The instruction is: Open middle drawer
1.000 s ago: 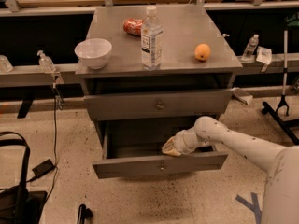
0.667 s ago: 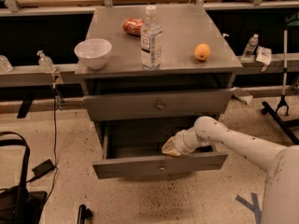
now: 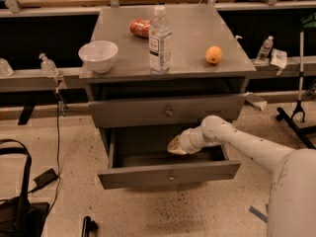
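The middle drawer (image 3: 169, 174) is a grey metal drawer with a small round knob. It stands pulled well out below the closed top drawer front (image 3: 169, 112). My gripper (image 3: 176, 146) reaches in from the right on a white arm. It is inside the open drawer, above its floor and behind its front panel. The lowest drawer is hidden under the pulled-out one.
On the cabinet top (image 3: 192, 28) stand a white bowl (image 3: 98, 56), a water bottle (image 3: 160, 41), a red can lying down (image 3: 140, 27) and an orange (image 3: 214, 55). A black bag (image 3: 19, 201) and a cable lie on the floor at left. A black stand (image 3: 298, 88) is at right.
My gripper has risen slightly and shifted a little left inside the drawer. The drawer has not visibly moved.
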Robot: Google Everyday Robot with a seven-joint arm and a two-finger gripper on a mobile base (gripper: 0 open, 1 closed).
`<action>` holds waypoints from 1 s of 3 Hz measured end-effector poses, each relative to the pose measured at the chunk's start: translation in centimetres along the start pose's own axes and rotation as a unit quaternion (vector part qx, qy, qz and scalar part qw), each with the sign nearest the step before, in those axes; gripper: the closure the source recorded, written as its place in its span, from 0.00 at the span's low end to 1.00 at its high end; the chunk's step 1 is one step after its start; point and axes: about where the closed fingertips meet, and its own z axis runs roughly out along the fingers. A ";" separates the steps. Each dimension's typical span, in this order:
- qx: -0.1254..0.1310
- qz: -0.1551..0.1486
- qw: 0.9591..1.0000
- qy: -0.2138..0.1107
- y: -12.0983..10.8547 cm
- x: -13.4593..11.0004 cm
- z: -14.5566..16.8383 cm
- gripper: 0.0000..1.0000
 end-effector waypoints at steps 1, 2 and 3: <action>0.002 0.000 1.000 -0.006 -1.1 -0.4 0.9 1.00; -0.012 0.010 1.000 -0.008 -0.7 0.3 2.2 1.00; -0.034 0.019 0.999 -0.005 0.8 1.4 3.2 1.00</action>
